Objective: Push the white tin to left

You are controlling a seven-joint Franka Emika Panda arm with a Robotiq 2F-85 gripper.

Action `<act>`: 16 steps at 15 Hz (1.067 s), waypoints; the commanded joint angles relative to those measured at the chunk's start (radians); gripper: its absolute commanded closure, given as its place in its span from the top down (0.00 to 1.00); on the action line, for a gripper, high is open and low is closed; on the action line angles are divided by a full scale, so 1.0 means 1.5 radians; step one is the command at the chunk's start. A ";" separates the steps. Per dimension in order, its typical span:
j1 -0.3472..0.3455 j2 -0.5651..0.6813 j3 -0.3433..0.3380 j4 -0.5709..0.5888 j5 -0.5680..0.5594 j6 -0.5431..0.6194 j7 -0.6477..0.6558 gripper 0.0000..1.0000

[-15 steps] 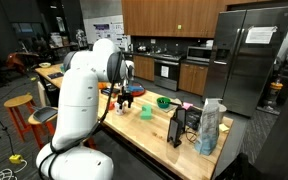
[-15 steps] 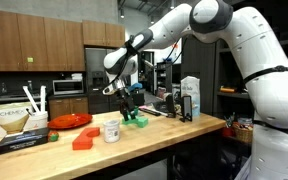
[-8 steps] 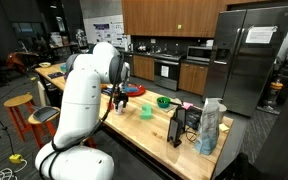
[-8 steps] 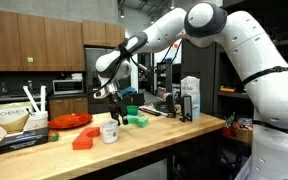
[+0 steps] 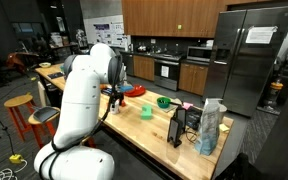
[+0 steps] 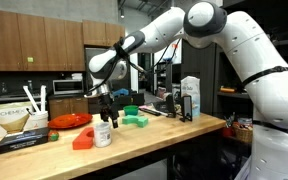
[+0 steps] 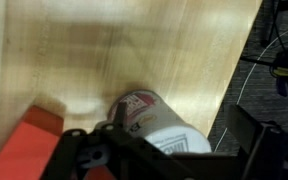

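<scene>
Contact: spread claw (image 6: 104, 119) has dropped against the short white cylindrical tin (image 6: 102, 135), nudging it toward the red block (image 6: 82, 141); push underway.

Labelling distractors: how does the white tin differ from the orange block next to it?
The white tin is a white upright cylinder; the orange block is angular and orange. The tin stands taller than the block. The gripper is over the tin, not the block. Both sit on the wooden counter.
</scene>
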 commanded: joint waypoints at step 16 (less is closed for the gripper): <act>-0.030 -0.147 -0.046 -0.111 -0.183 0.113 0.054 1.00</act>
